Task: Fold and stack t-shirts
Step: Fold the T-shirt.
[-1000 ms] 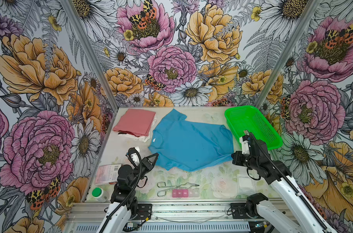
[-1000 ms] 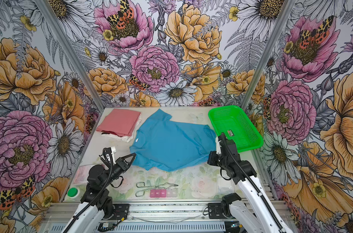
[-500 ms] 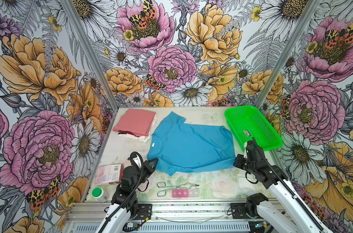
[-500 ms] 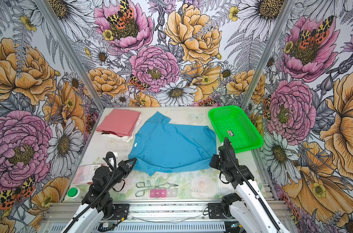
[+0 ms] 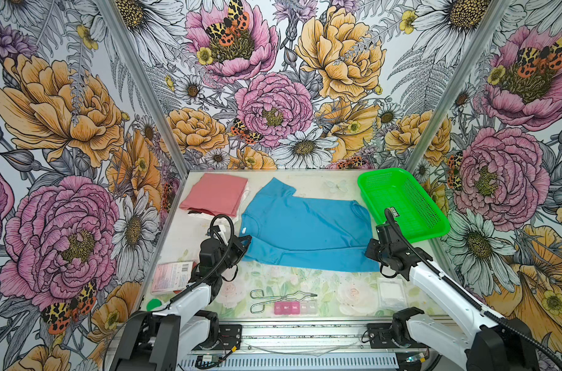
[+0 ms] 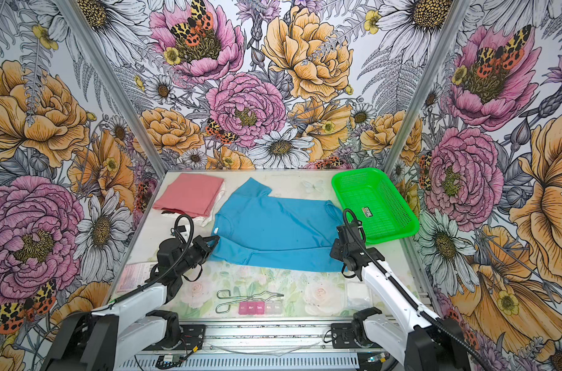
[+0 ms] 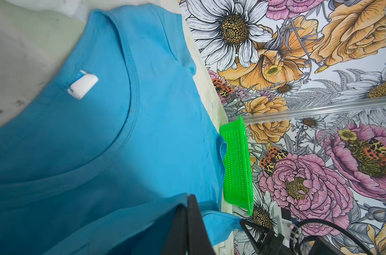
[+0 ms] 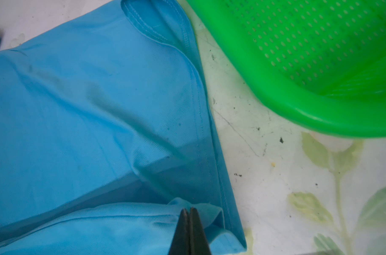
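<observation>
Blue cotton is spread over the middle of the table (image 5: 324,188). In both top views the blue shirt (image 5: 305,229) (image 6: 273,231) is laid with its long axis from 9 to 3 o'clock. The collar is turned toward 9 and the hem toward 3. A white tag (image 5: 243,230) (image 7: 82,86) is seen inside the collar. One sleeve is pointed toward 12 o'clock. Along the 6 o'clock side a band of cloth is set off from the body by a fold line.

The left gripper (image 5: 246,240) (image 6: 216,239) is placed at the shirt's 8 o'clock corner, by the collar end. In the left wrist view its jaws (image 7: 191,223) are seen pressed together, and a fold of the blue cloth (image 7: 121,143) is pinched there. The right gripper (image 5: 371,253) (image 6: 334,252) is placed at the 4 o'clock corner, by the hem. In the right wrist view its jaws (image 8: 189,229) are closed tight, and a lifted flap of the blue cloth (image 8: 88,110) is caught between them.

At 10 o'clock on the table a folded pink shirt (image 5: 215,194) (image 6: 189,194) is stacked on a white shirt (image 5: 205,216). A dark sliver (image 5: 196,211) is shown between them. This stack is set just beside the collar end.

At 2 o'clock a green basket (image 5: 429,236) (image 6: 398,237) (image 8: 298,119) is placed near the hem. It is parted from the hem by a strip of bare table.
</observation>
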{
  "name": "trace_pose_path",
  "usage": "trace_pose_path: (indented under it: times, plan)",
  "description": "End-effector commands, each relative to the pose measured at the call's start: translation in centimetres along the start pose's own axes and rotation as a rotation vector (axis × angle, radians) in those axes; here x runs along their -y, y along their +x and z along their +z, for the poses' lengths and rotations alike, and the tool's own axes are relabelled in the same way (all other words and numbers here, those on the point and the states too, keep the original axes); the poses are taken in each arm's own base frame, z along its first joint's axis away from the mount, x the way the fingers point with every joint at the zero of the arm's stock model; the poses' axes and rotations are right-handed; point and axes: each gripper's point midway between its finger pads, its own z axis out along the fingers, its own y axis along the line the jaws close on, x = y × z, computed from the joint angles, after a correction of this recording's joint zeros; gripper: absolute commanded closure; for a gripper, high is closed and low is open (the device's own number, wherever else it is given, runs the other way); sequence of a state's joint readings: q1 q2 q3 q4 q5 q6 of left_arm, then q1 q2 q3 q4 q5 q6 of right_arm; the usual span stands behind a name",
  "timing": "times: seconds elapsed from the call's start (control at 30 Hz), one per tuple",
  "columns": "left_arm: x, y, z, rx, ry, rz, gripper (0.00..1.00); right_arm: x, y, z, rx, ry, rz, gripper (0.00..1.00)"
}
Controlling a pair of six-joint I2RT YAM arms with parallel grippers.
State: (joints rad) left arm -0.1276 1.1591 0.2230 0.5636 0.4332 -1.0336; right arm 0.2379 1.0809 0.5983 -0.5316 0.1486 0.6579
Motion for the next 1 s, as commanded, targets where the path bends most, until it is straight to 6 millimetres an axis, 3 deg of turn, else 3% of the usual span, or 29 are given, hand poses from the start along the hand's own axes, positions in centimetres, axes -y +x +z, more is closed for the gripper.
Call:
trace_pose_path:
  times: [0.0, 0.33, 0.63, 0.67, 0.7, 0.73, 0.77, 0.8, 0.87, 0.9, 0.97]
  plan:
    - [3.4, -1.7, 1.3, 0.012, 0.149, 0.082, 1.00, -0.3, -2.1, 0.9, 0.061, 0.014, 0.007, 1.00]
    - [2.8, -3.0, 5.1, -0.026, 0.172, 0.036, 1.00, 1.3, -4.7, 1.4, 0.116, 0.082, 0.031, 1.00]
    - [1.9, -3.8, 6.7, -0.055, 0.134, 0.044, 1.00, -0.1, -6.5, 2.4, 0.109, 0.059, -0.015, 1.00]
    - [1.9, -3.9, 6.7, -0.058, 0.136, 0.038, 0.96, -0.5, -6.6, 2.3, 0.107, 0.045, -0.024, 0.93]
    - [1.9, -4.1, 6.7, -0.056, 0.143, 0.032, 0.74, -0.8, -6.8, 2.2, 0.111, 0.030, -0.035, 0.83]
    - [2.2, -4.4, 6.5, -0.045, 0.158, 0.027, 0.29, -1.1, -7.1, 1.9, 0.120, 0.017, -0.047, 0.69]
    - [2.7, -4.8, 6.3, -0.039, 0.182, 0.027, 0.02, -1.6, -7.5, 1.4, 0.133, -0.006, -0.070, 0.57]
    - [3.4, -5.3, 6.1, -0.033, 0.210, 0.033, 0.01, -2.2, -7.8, 0.8, 0.144, -0.028, -0.093, 0.48]
    - [5.4, -6.7, 5.5, -0.025, 0.278, 0.048, 0.01, -3.0, -8.1, -0.7, 0.163, -0.062, -0.129, 0.11]
    - [6.1, -7.5, 5.0, -0.011, 0.297, 0.054, 0.02, -3.5, -8.0, -1.2, 0.158, -0.084, -0.144, 0.01]
    - [7.1, -9.0, 3.9, 0.028, 0.302, 0.069, 0.01, -4.5, -7.0, -2.0, 0.124, -0.131, -0.169, 0.01]
